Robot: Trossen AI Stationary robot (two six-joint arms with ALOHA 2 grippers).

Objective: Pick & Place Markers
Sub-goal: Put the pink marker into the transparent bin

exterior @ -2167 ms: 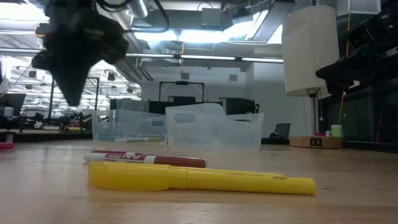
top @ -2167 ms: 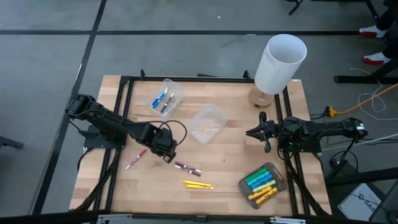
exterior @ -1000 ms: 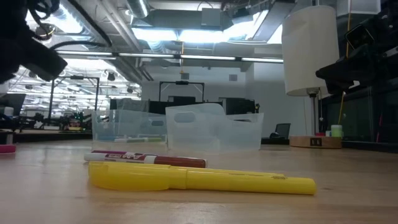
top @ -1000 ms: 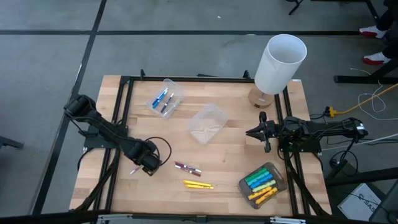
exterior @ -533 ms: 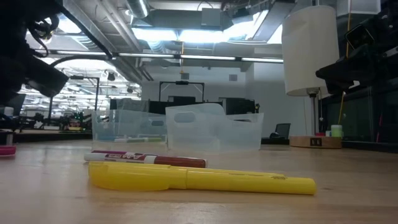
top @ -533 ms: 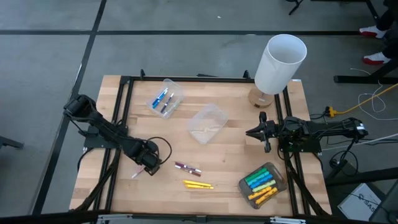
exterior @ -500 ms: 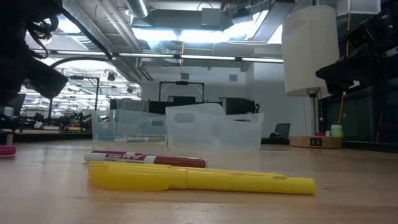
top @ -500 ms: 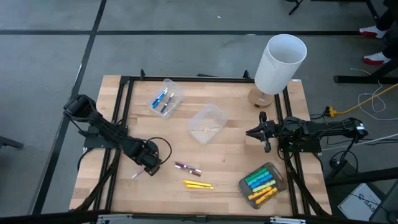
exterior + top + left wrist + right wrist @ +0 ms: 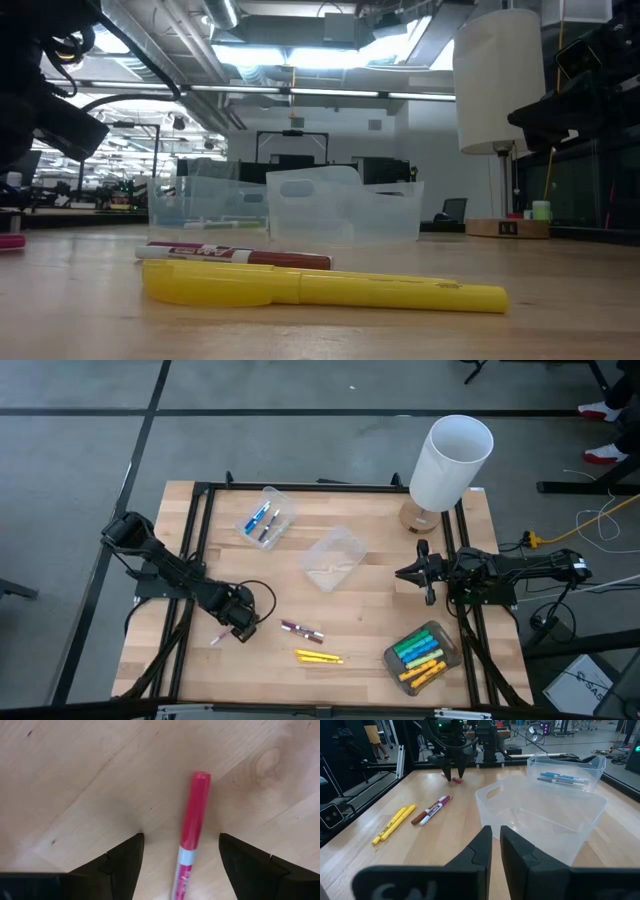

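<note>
A red marker with a white barrel (image 9: 194, 817) lies flat on the wooden table near its left side (image 9: 216, 639). My left gripper (image 9: 180, 840) points down over it, open, one finger on each side of the marker and neither touching it. A maroon marker (image 9: 301, 629) and two yellow markers (image 9: 318, 657) lie flat near the front middle. My right gripper (image 9: 405, 573) waits shut at the right edge, facing an empty clear tub (image 9: 540, 815).
A clear tub with blue-capped markers (image 9: 263, 518) stands at the far left. The empty tub (image 9: 333, 557) sits mid-table. A tub of green, blue and yellow markers (image 9: 420, 654) is at the front right. A white lamp (image 9: 450, 460) stands at the far right corner.
My left gripper has sunk a little toward the red marker and has opened. The markers and tubs lie where they were.
</note>
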